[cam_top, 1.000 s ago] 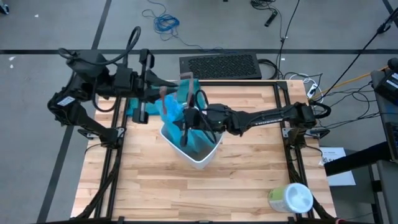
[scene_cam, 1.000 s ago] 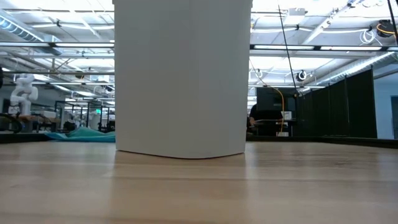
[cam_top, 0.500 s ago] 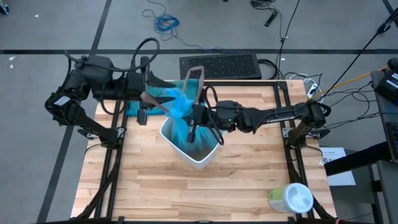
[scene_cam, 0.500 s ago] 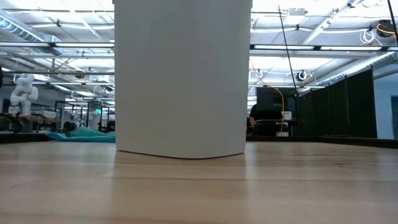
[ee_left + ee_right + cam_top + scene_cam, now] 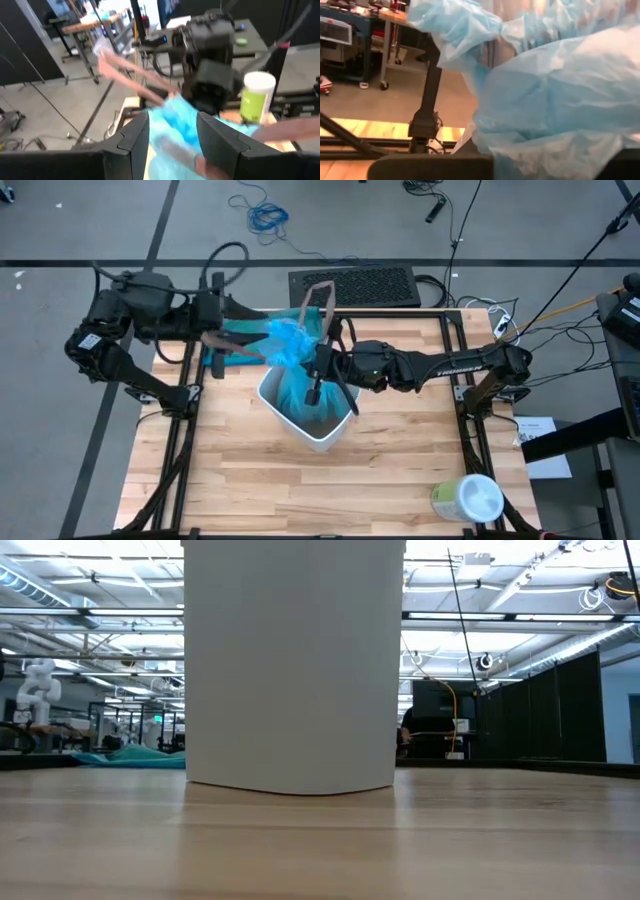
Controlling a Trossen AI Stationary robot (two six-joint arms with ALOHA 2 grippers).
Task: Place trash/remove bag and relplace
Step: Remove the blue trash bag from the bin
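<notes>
Since a second earlier my left arm had drawn back toward the counter's left edge and let go of the bag (image 5: 288, 343), which had puffed up higher over the white bin (image 5: 322, 435). The left gripper (image 5: 172, 131) stood with its fingers partly open and empty, the light-blue plastic just ahead of them. A darker teal bag (image 5: 222, 358) lay under that arm at the counter's rear left corner.

At centre, the bag bulged out of the bin's mouth on the left-arm side, its lower part still down inside. I could not make out any trash; if it was in there, the plastic hid it. The right gripper (image 5: 318, 375) reached over the bin's rim, its fingers closed, and from the wrist view it seemed pressed into the blue film, though I could not say whether it truly pinched a fold.

The risk I saw: with only one gripper on thin, slippery plastic, the bag could slide free or snag on the rim and drag the light bin.

At the counter's front right corner stood the wipes tub (image 5: 468, 499).
</notes>
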